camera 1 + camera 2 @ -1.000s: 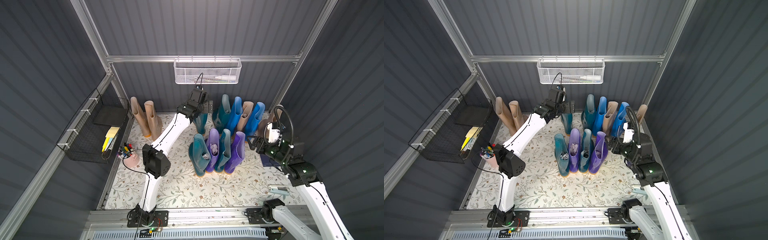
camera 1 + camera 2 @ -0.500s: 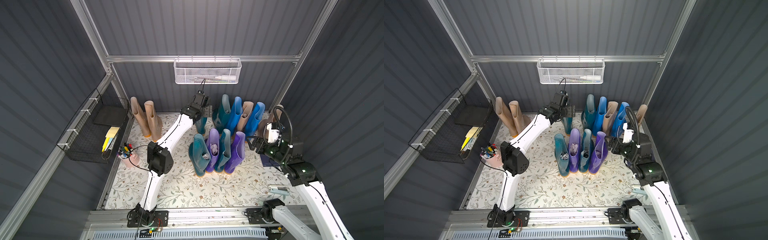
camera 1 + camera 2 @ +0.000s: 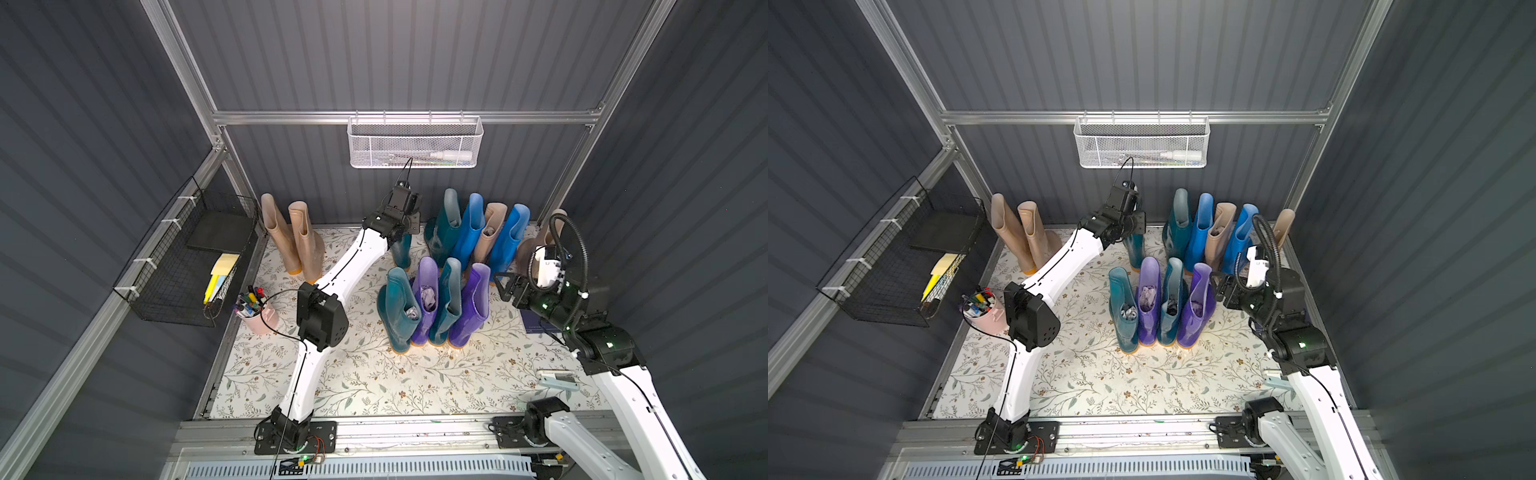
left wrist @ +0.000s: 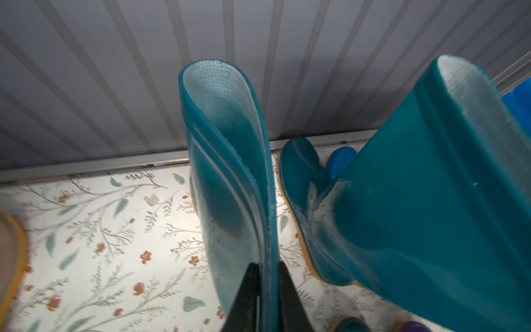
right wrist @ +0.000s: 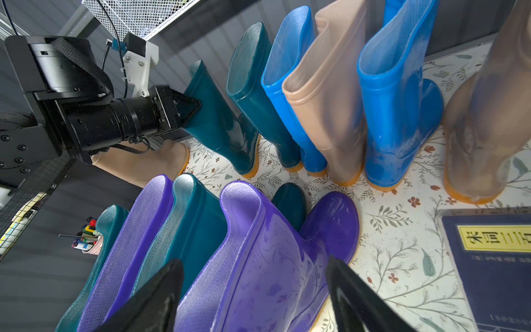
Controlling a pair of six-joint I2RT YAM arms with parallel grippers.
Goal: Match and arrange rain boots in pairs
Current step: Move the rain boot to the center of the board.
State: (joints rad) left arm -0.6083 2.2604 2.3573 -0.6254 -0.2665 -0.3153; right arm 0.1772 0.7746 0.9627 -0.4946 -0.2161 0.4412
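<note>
A lab booth is posing as a shed: ribbed grey wall panels (image 3: 395,54) are hanging on aluminium framing (image 3: 291,117), a floral mat (image 3: 374,382) is lying underfoot, wire baskets (image 3: 361,141) are hooking onto the frame, rain boots (image 3: 469,232) are standing in rows, and robot arms (image 3: 353,259) are sitting bolted in front.

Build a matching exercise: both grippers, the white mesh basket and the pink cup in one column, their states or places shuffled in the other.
Column one
1. left gripper
2. right gripper
3. white mesh basket
4. pink cup

Column two
a. holds markers
b. open, jaws either side of a purple boot
c. hangs from the metal rail
d. shut on a dark teal boot at its top edge

Pairs: 1-d, 2-b, 3-c, 4-a
</note>
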